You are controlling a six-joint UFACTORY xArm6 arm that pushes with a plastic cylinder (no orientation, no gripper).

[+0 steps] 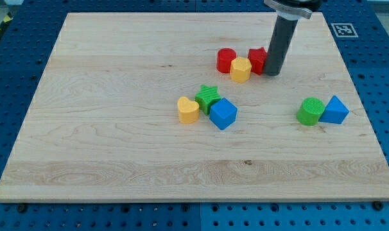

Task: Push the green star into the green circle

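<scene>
No pincer here, so no grip to report. My tip point(272, 73) rests against the red block point(258, 59), up and right of the green star point(208, 97). The star is untouched, well left of the green circle point(309, 111); whole push remains.

1. Wooden board point(117, 147), pale grain, lies on a blue perforated table point(8, 64).
2. Landmark: green star point(208, 97), near board centre.
3. Yellow heart point(188, 110) just left of and below the star, blue cube point(223, 113) touching it at lower right.
4. Above-right of the star: red cylinder point(226, 60), yellow hexagon point(241, 69), red block point(257, 59), packed together.
5. My tip point(272, 74) sits against the red block's right side.
6. Well right of the star: green circle point(309, 111) touching blue triangle point(336, 110).
</scene>
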